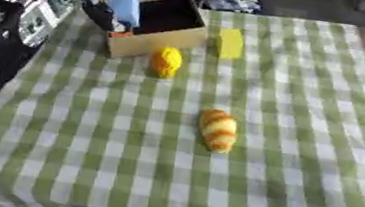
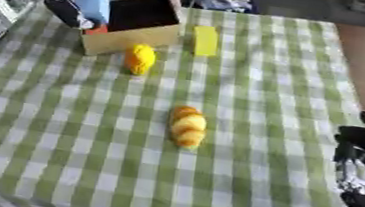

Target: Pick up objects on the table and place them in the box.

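- The left hand (image 1: 115, 3) is up at the box (image 1: 161, 39), at the far left corner of the table (image 1: 304, 142). Its fingers are closed round a light blue block (image 1: 124, 6), which it holds upright over the box's left end.
- Just under the blue block, a small orange-red patch (image 1: 123, 33) shows at the box's near left corner; what it is cannot be told.
- The box is a tan cardboard one with a dark inside, open at the top, and it lies askew to the table's edges. The left hand is at its left wall.
- Nearest the left hand on the cloth is a small round yellow object (image 1: 167, 61), on the near side of the box, just beside its front wall and a little to the hand's right.
- Further to the right of that hand, a yellow block (image 1: 229, 43) stands just beside the box's right end; it does not touch the box.
- The right hand (image 2: 364, 157) shows at the right edge of the table, near side, well apart from the box and from the left hand. It is black with silver parts, and it touches none of the objects. Its fingers are apart.
- A striped orange and yellow bread-like object (image 1: 218, 130) lies in the middle of the table, lengthwise toward the robot, to the left of the right hand and well apart from it.
- The table bears a green and white checked cloth.
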### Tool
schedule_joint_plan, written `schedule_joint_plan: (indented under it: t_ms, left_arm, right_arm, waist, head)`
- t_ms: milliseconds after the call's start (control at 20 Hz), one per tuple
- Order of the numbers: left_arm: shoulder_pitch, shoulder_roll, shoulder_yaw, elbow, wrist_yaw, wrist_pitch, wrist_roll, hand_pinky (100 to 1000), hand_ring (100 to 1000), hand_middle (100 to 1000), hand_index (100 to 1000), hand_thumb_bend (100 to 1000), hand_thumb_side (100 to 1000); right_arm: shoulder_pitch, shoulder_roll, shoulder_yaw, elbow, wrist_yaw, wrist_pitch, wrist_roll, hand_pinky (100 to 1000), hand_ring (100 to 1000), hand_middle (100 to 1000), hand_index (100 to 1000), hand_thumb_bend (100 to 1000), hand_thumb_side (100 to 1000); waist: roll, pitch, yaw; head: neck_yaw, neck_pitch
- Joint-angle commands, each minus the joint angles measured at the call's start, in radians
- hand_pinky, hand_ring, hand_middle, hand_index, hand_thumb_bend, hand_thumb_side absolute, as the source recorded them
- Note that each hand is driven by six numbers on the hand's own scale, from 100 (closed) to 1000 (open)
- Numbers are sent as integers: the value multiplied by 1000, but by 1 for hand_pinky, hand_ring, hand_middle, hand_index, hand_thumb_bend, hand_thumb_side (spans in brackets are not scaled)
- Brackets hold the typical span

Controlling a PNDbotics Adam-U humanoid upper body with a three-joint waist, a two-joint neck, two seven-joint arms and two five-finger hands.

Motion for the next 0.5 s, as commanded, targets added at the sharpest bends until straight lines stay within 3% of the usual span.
schedule_joint_plan:
  t_ms: [50,500]
  left_arm:
    - [-31,12,25,68,-23,1,7,626,550,570,697,420,273]
    - [-21,5,57,170,-32,-17,-52,695,631,658,768,425,340]
  right_arm:
    - [-3,-9,3,-9,-8,-3,7,676,738,711,937,100,470]
    - [-2,-8,3,-8,-11,-4,10,675,738,711,937,100,470]
  waist:
    - [0,-30,-4]
    - [1,-28,-8]
  head:
    - [5,4]
    - [-1,4]
